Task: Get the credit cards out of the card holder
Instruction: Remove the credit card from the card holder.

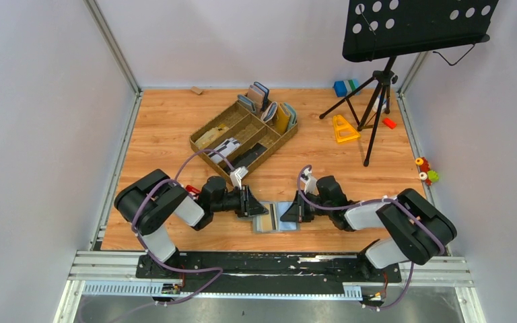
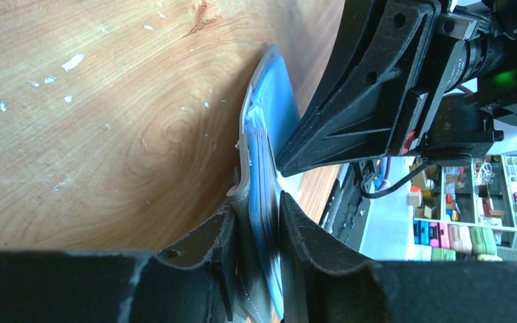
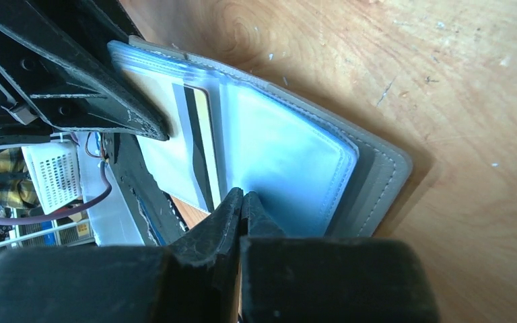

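Overhead; both wrists near card holder (image 1: 276, 225)

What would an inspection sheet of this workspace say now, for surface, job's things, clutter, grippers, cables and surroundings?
surface: wooden table, small white flecks.
job's things: card holder open between the grippers; a card shows inside its clear sleeves.
clutter: brown tray holding upright wallets; yellow toy.
grippers: left gripper astride the holder's leaves, grip unclear; right gripper shut, tips on the sleeves.
cables: purple cable loops up beside the tray.
surroundings: music stand far right; grey wall.

Bright, even light; soft shadows; the card holder (image 3: 296, 161) glares slightly, wrist views perhaps blurred close up.
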